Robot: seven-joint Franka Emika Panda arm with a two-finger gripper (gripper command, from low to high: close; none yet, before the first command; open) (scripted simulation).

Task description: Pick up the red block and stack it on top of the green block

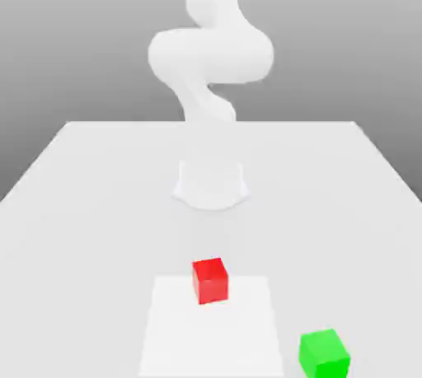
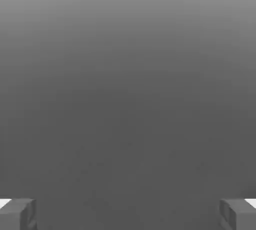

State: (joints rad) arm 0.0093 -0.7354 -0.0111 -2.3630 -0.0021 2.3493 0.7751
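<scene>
You have the red block (image 1: 210, 282) on the white square (image 1: 211, 339), near the edge of the square that faces the arm's base and about midway across it. The block sits flat, turned slightly, so that you see its top and two of its sides. The green block (image 1: 324, 357) lies off the white square, beyond its edge on the exterior view's right. You see it nearer to the camera than the red block, well apart from it, also turned slightly, and cut by the picture's lower border. Around the white square you have the pale tabletop (image 1: 91, 228), which reaches back past the arm. The arm's base (image 1: 211, 187) stands on the tabletop on the far side of the square, roughly in line with the red block. From there you can follow the white arm (image 1: 211, 55) upward, through a bulky bend above the base, until it leaves the picture at the top. In the hand view, your gripper (image 2: 128, 215) has its two fingers spread wide, one facing the other across a broad gap. Past them you look at a smooth grey background (image 2: 128, 73), lighter in one part and darker towards the fingers
</scene>
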